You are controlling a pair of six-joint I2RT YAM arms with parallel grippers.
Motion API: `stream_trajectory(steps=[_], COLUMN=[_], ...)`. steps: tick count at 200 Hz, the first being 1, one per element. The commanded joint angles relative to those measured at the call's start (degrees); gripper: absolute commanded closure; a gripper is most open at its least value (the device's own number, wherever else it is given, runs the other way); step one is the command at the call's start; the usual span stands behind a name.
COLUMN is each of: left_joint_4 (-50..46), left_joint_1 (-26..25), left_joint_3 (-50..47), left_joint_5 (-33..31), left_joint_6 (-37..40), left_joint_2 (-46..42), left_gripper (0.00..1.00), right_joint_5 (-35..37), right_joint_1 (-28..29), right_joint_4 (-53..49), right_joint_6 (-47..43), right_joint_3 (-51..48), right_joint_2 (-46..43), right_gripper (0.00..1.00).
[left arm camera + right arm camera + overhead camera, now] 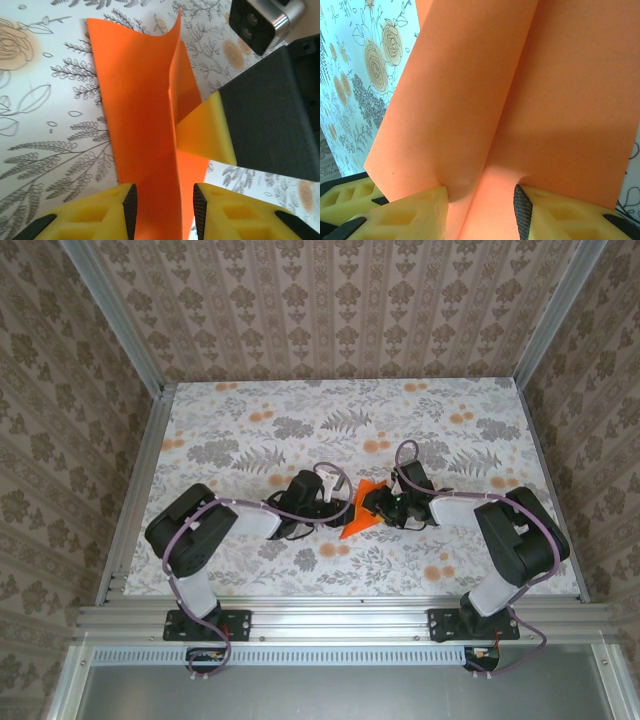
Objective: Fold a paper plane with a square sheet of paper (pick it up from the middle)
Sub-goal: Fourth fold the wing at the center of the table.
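Creasing the paper point(140, 100) mid-fold
Our left gripper point(162, 200) at 9 o'clock, right gripper point(481, 202) at 3, both part-open, straddling its ridge unclamped; we'd pinch next.

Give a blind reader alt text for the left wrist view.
A bright orange sheet of paper, creased into a ridge, lies on a floral tablecloth. The yellow fingers of the left hand straddle the ridge, apart; a fingertip of the right hand touches it from one side.
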Motion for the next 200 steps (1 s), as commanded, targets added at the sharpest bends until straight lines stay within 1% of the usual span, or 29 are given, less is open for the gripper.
stream_trajectory(steps=[1, 44, 69, 100, 200], left_joint_4=[-4.89, -9.75, -9.59, -9.04, -8.36], left_joint_1=[-0.03, -0.09, -0.04, -0.26, 0.05], left_joint_3=[2.44, 3.89, 3.99, 5.17, 6.89], left_joint_5=[3.99, 3.10, 3.38, 5.34, 8.59], left_joint_6=[-3.47, -3.05, -3.02, -3.11, -3.37], left_joint_2=[-0.62, 0.12, 0.98, 2.85, 5.28], left_gripper=[0.63, 0.66, 0.67, 0.73, 0.84], right_joint_5=[2.90, 2.53, 2.33, 2.52, 2.68], right_joint_1=[-0.13, -0.14, -0.13, -0.13, -0.13], right_joint_4=[-5.33, -4.59, -4.34, -4.67, -5.11], right_joint_6=[-1.40, -0.88, -0.77, -0.76, -0.73], right_joint_3=[-0.84, -1.07, -1.11, -1.11, -1.63], right_joint_2=[3.13, 3.69, 3.81, 3.82, 4.26], right_gripper=[0.57, 0.58, 0.58, 0.58, 0.58])
